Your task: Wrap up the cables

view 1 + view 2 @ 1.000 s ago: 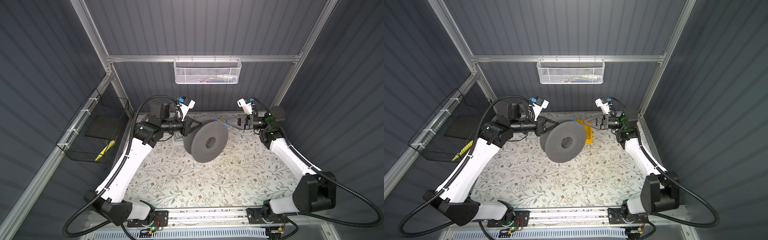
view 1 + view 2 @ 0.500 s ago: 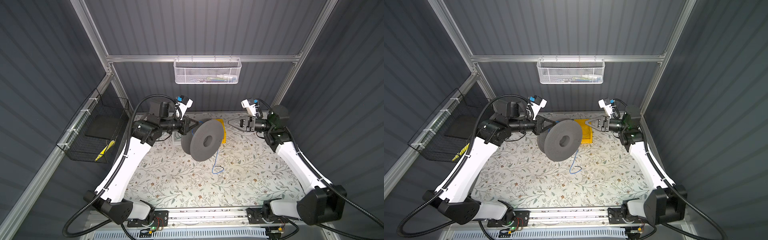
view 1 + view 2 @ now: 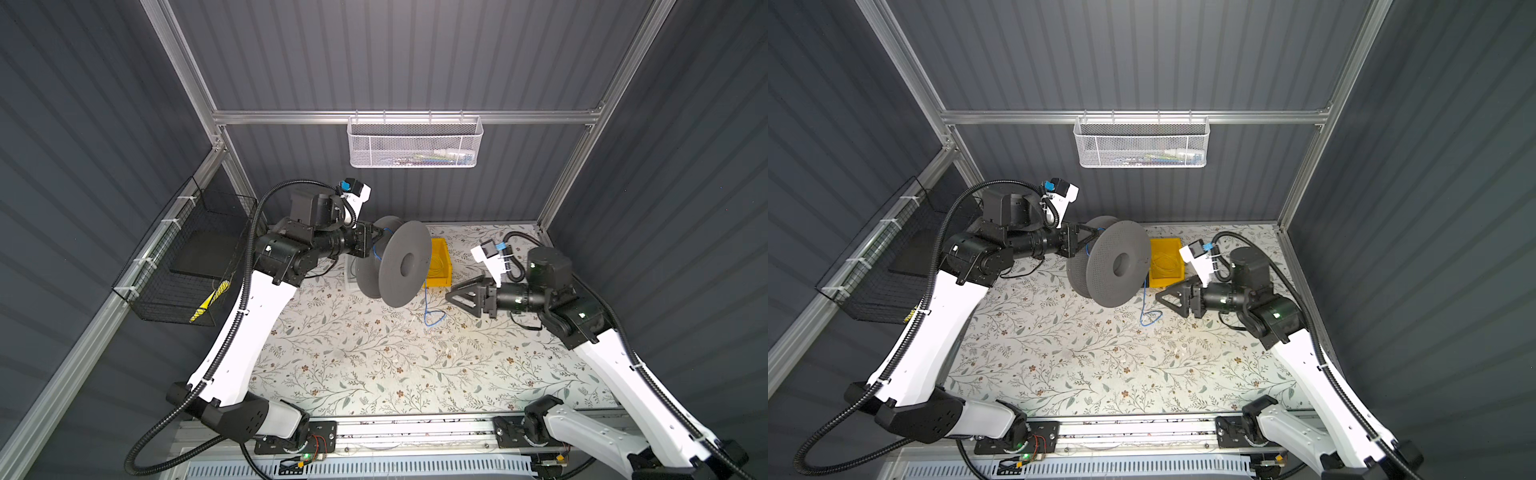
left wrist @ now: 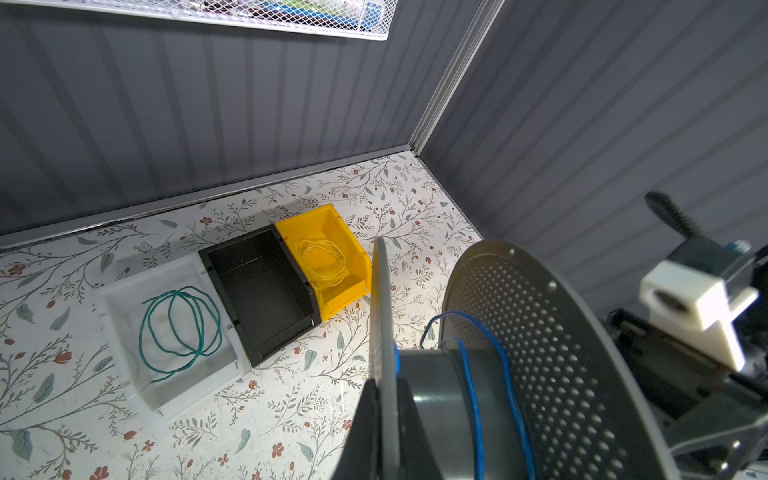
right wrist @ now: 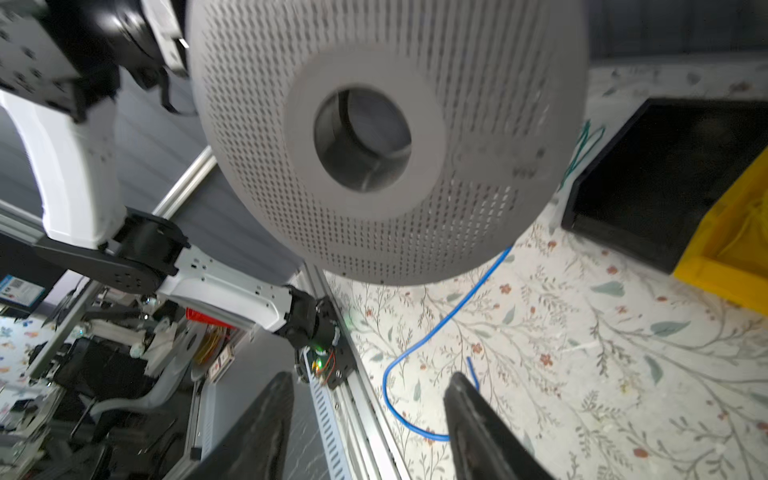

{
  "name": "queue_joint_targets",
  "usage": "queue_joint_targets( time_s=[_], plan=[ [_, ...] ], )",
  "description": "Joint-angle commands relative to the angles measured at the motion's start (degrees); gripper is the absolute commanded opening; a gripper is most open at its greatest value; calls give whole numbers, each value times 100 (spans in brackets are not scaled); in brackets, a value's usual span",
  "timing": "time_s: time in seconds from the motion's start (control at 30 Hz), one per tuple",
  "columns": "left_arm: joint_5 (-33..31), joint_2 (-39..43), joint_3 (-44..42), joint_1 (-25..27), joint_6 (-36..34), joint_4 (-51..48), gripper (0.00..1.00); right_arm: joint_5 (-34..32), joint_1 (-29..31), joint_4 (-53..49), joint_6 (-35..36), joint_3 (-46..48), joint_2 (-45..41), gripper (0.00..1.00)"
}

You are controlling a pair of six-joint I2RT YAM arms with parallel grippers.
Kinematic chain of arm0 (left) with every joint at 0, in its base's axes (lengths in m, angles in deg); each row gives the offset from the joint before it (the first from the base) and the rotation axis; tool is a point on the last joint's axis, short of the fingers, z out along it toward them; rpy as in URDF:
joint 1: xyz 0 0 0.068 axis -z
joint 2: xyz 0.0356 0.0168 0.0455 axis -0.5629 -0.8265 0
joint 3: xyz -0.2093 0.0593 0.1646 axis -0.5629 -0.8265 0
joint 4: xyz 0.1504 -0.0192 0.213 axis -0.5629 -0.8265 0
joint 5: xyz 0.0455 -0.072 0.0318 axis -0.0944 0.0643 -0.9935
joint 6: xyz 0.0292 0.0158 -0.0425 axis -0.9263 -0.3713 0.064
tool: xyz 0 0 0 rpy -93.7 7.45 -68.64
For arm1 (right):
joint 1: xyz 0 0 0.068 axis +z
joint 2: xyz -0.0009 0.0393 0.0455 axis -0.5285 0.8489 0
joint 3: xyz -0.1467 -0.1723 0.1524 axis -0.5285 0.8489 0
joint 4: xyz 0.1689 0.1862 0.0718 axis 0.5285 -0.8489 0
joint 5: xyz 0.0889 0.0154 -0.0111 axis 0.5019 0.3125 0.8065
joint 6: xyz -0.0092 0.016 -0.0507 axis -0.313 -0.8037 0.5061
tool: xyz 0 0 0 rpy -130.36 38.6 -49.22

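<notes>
**Blue wire hangs off the spool, right claw open**

In both top views the left claw (image 3: 376, 239) (image 3: 1090, 235) holds a grey spool (image 3: 405, 264) (image 3: 1119, 264) above the counter (image 3: 374, 365), a little above the middle of the frame, with its round sides upright. The left wrist view shows this claw (image 4: 388, 419) clamped on the rim of one thin side of the spool.

The blue wire (image 3: 428, 307) (image 3: 1144, 309) makes a few loose turns around the spool's core (image 4: 469, 374). From there it hangs down above the counter and ends in a small loop just right of the spool.

The right claw (image 3: 451, 297) is right of centre and points at that loop. In the right wrist view its fingers (image 5: 274, 399) stand well apart, gripping nothing. The loop (image 5: 415, 345) hangs in the air beyond them, and it touches neither finger.

A yellow bin (image 3: 440, 259) sits just right of the spool. In the left wrist view, a black bin (image 4: 266, 291) and a white bin (image 4: 124, 291) line up to its left.
</notes>
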Motion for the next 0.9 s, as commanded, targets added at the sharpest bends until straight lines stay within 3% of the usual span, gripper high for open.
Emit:
queue_joint_targets(
  time_s=[0.0, 0.13, 0.23, 0.4, 0.57, 0.67, 0.87],
  plan=[
    [14, 39, 315, -14, 194, 118, 0, -794, 138, -375, 227, 232, 107, 62],
    [-16, 87, 297, -18, 212, 118, 0, -598, 141, 398, 64, 1022, -222, 70],
    [2, 86, 364, -19, 270, 102, 0, -567, 139, 782, 60, 1371, -347, 69],
    [-262, 87, 490, -17, 465, 22, 0, -1464, 158, 1104, -123, 2276, -1444, 68],
    [-704, -71, 844, -15, 899, -236, 0, -1842, 157, 1633, -491, 3056, -2354, 69],
    [-729, -252, 1120, -15, 1277, -461, 0, -1933, 175, 2071, -598, 3243, -2183, 69],
    [-601, -267, 1163, -19, 2063, -496, 0, -1946, 184, 4034, -901, 3402, -1486, 71]
  ],
)
